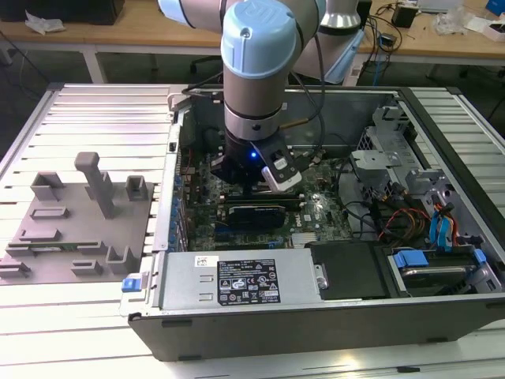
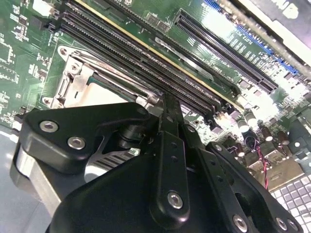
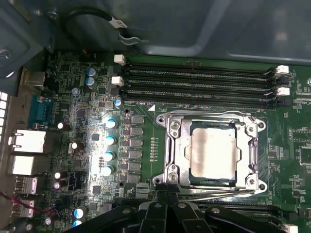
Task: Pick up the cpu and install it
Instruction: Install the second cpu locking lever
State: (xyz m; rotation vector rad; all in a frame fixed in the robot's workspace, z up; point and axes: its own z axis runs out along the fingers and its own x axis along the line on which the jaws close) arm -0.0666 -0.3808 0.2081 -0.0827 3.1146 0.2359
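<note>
Square silvery-grey cpu (image 3: pixel 214 152), thin darker rim, lying flat and level, seated inside metal-framed socket (image 3: pixel 171 145) on green motherboard (image 3: pixel 92 126).

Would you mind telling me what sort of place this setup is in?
Probably a robotics lab or test workshop: an open computer case lies on a slatted metal table, with wooden workbenches behind.

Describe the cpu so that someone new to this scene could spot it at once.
In the first wrist view, find the green motherboard and the long black memory slots. Beside them a metal socket frame surrounds the cpu, the only plain silvery square among dark components.
</note>
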